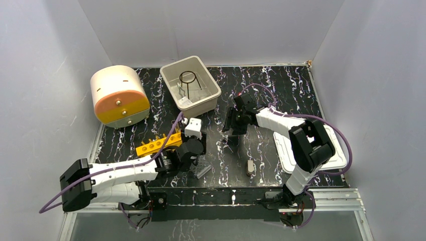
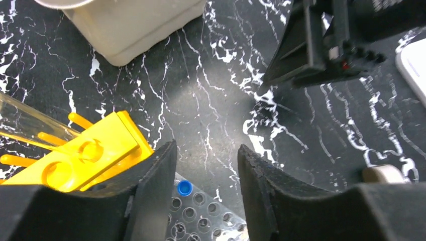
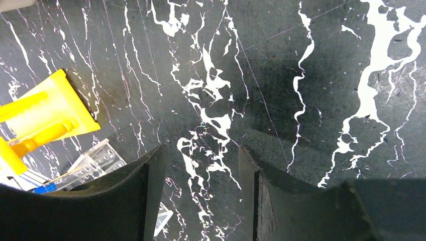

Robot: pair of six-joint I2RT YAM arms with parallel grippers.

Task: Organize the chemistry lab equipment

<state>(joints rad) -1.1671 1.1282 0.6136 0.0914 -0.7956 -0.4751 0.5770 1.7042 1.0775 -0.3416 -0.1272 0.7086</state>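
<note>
My left gripper (image 1: 195, 148) (image 2: 207, 146) is open and empty, well above a clear perforated tray (image 2: 201, 211) holding a blue-capped tube (image 2: 185, 188). A yellow tube rack (image 1: 158, 144) (image 2: 85, 155) lies just to its left, with a clear test tube (image 2: 30, 120) beside it. My right gripper (image 1: 232, 125) (image 3: 201, 148) is open and empty over bare marble tabletop. Its view shows the yellow rack (image 3: 45, 115), the clear tray (image 3: 98, 160) and a thin blue-tipped tool (image 3: 45, 188) to the left. The beige tub (image 1: 213, 95) holds the black wire ring-stand (image 1: 188, 78), metal forceps (image 1: 180, 89) and a small bag (image 1: 185, 103).
A large cream and orange cylinder (image 1: 119, 95) stands at the back left. A flat white lid (image 1: 337, 150) lies at the right, partly under the right arm. A small beige stopper (image 1: 249, 167) (image 2: 384, 174) lies near the front. White walls enclose the table.
</note>
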